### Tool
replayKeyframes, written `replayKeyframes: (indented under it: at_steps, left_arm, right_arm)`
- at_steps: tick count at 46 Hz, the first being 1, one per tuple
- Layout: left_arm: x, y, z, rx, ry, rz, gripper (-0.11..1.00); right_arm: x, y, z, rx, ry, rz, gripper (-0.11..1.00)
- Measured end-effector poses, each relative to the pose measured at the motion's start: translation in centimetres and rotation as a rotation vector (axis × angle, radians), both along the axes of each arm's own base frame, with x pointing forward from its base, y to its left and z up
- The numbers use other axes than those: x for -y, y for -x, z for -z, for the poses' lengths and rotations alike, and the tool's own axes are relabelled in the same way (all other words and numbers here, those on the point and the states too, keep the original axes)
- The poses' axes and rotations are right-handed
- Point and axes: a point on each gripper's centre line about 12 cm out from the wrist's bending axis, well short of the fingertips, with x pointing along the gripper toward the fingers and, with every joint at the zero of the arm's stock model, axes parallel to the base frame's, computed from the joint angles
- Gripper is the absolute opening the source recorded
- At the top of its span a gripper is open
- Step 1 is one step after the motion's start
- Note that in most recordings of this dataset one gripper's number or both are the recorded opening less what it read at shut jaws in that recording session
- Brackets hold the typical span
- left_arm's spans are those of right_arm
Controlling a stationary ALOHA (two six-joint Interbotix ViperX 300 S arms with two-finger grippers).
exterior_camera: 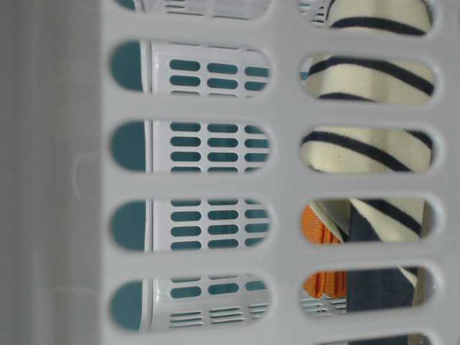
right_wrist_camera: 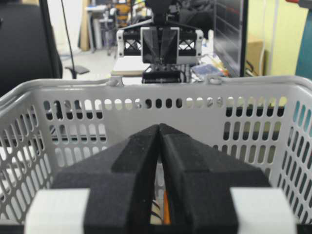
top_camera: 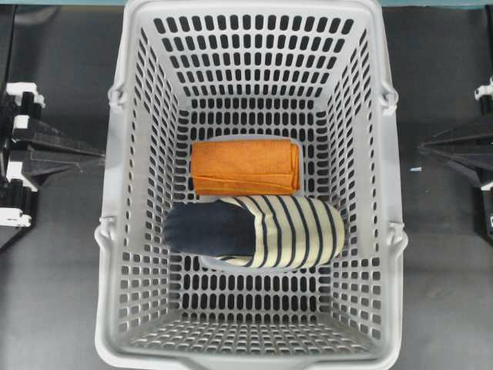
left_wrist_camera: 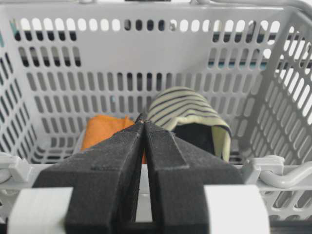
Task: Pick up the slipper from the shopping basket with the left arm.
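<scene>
The cream slipper (top_camera: 262, 231) with navy stripes lies on the floor of the light-grey shopping basket (top_camera: 115, 200), its dark insole end toward the left. In the left wrist view the slipper (left_wrist_camera: 187, 114) shows with its opening facing the camera. My left gripper (left_wrist_camera: 143, 120) is shut and empty, outside the basket's left wall; in the overhead view its tip (top_camera: 96, 156) sits at the left, beside the rim. My right gripper (right_wrist_camera: 159, 126) is shut and empty outside the right wall, its tip (top_camera: 425, 146) at the right in the overhead view.
A folded orange cloth (top_camera: 245, 165) lies on the basket floor just behind the slipper, touching it. The basket's tall slotted walls (left_wrist_camera: 146, 53) stand between both grippers and the slipper. Through the slots at table level I see the striped slipper (exterior_camera: 366, 151).
</scene>
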Motion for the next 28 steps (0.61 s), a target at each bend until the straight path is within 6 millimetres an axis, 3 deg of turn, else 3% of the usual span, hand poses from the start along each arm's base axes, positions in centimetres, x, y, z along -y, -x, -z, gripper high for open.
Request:
replayKeyframes:
  at_steps: [5,11,17,28]
  left_arm:
    - [0.1,-0.3,-0.8,-0.034,-0.006,0.006,0.0]
    - [0.0,-1.0,-4.0,-0.124,-0.016,0.0,0.0]
    - [0.1,-2.1,-6.0,-0.262,-0.013,0.001,0.0]
    - [1.1,-5.4,-9.7,-0.481,-0.026,0.031,0.0]
  right_arm:
    - [-0.1,0.0,0.1,-0.005,-0.003,-0.003,0.0]
    - [-0.2,0.2,0.2,-0.02,-0.03,-0.014,0.0]
    - [-0.3,0.3,0.5,-0.051,-0.041,-0.017,0.0]
    - [-0.3,0.5,0.8,-0.085,-0.042,-0.019,0.0]
